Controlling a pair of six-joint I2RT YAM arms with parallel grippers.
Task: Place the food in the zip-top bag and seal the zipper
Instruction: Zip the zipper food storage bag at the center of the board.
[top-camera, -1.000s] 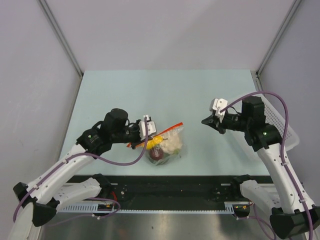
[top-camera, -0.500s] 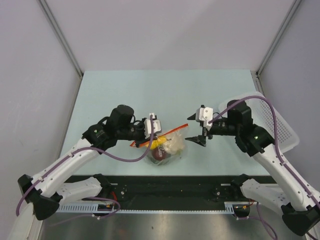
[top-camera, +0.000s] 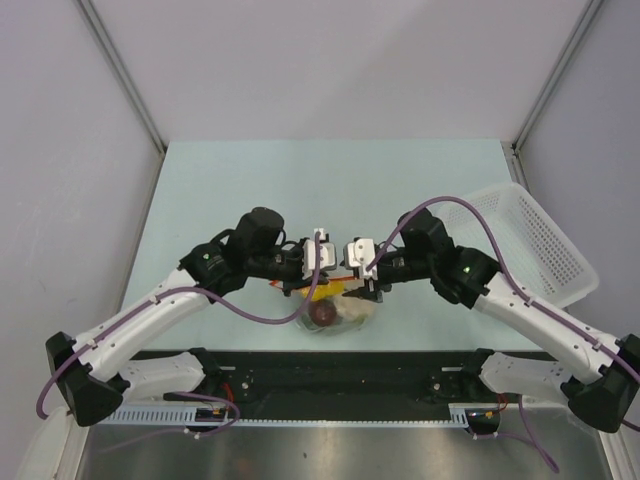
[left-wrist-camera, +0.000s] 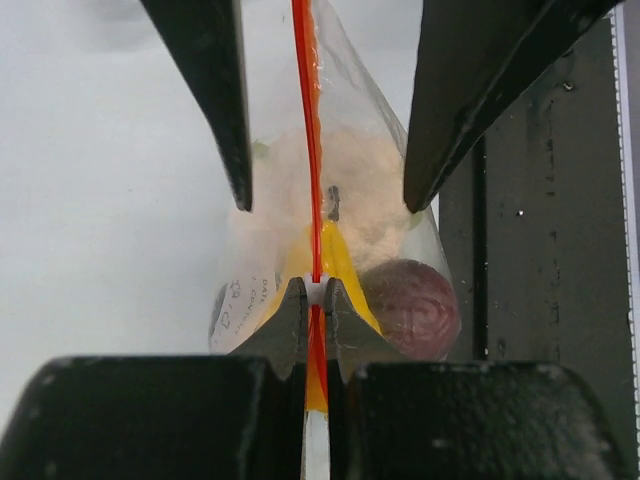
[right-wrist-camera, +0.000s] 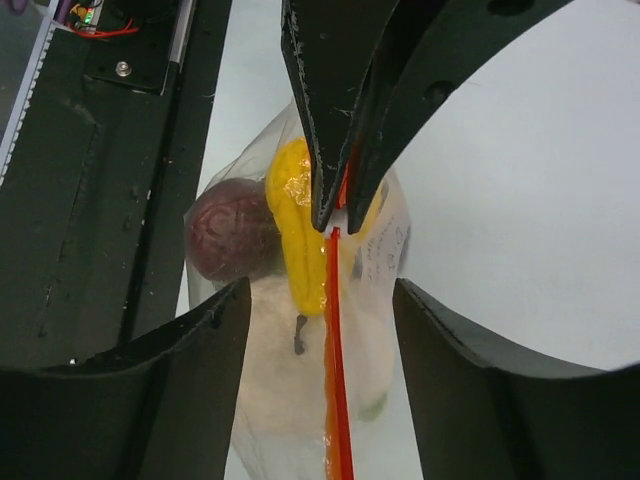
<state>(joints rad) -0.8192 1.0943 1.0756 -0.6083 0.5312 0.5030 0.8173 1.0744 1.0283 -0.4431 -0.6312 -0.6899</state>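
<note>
r gripper (right-wrist-camera: 322, 288) moved in, spread astride zipper (left-wrist-camera: 312, 150); l gripper (left-wrist-camera: 315, 292) pinches it; print (left-wrist-camera: 236, 312) illegible.

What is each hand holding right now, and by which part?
The left hand pinches the zip-top bag by its zipper. The right hand is open, its fingers either side of the zipper, holding nothing.

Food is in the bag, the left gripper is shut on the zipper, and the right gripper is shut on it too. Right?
Not quite. The right gripper is open, straddling the zipper without pinching it, as the right wrist view shows. The rest holds: the food is in the bag, and the left gripper is shut on the zipper.
</note>
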